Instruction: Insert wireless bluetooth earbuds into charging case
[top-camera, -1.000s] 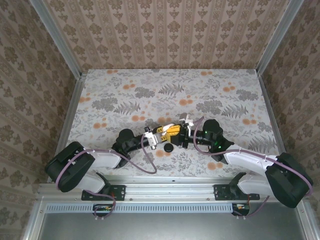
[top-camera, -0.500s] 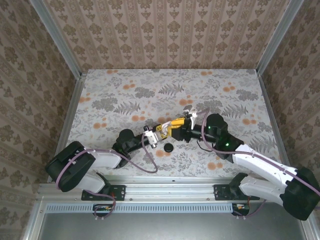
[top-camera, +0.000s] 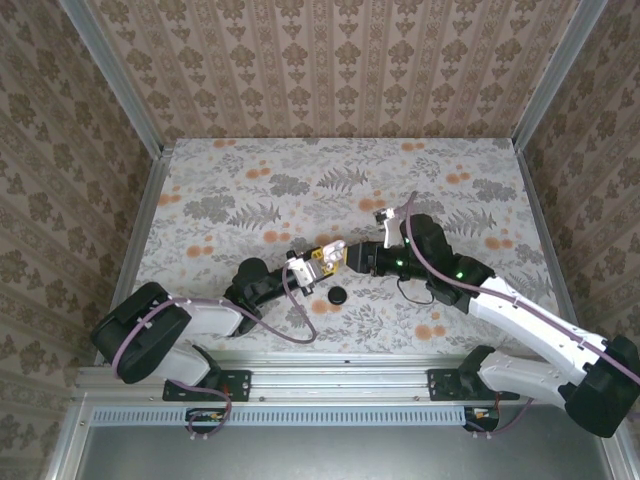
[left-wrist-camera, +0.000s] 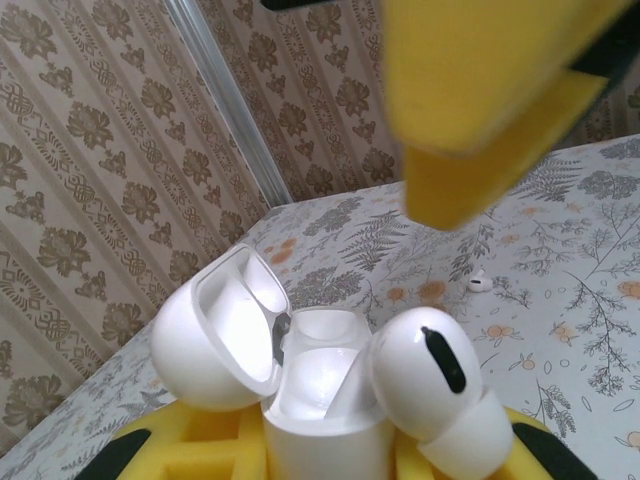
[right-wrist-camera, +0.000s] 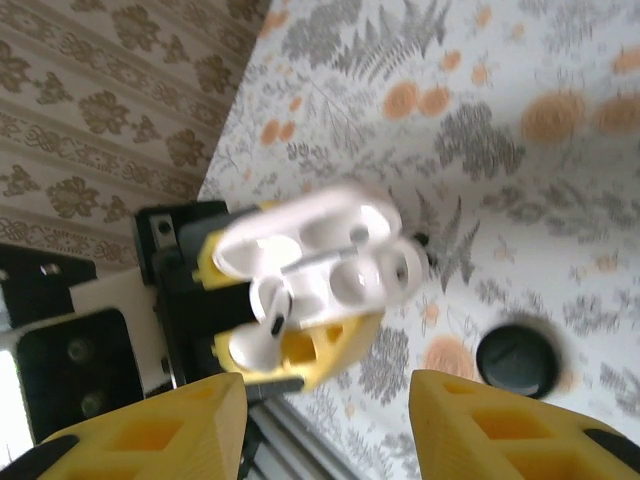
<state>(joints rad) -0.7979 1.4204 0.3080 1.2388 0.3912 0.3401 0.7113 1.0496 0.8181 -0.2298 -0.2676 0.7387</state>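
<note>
case pos: case (left-wrist-camera: 320, 400) sits between the pads of the left gripper (top-camera: 318, 262), held at its base and lifted off the table (top-camera: 250, 180)
left gripper: pinching the case, yellow pads on both sides of its lower body
right gripper: right gripper (right-wrist-camera: 325, 390) just right of the case in the top view, pointed at it, not touching; fingers part open, nothing between them
right finger, left wrist view: one yellow finger hangs over the case, blurred, apart from it
case look: white, glossy, rounded; lid (left-wrist-camera: 215, 335) flipped open to the left of the body, hollow inside facing up; one socket in the body looks bare
earbud: earbud (left-wrist-camera: 425, 365) is at the right rim of the case, white rounded head with a dark slit facing up, leaning outward, not flush in its socket; how deep it sits, cannot tell
earbud, right wrist view: same earbud at the case edge nearest the left gripper's pads, stem visible
loose earbud: loose earbud (left-wrist-camera: 478, 282) lies on the table beyond the case, well apart from it, tiny white speck
disc: black round disc (top-camera: 337, 296) on the table, just near-side of the case in the top view, apart from both grippers
</note>
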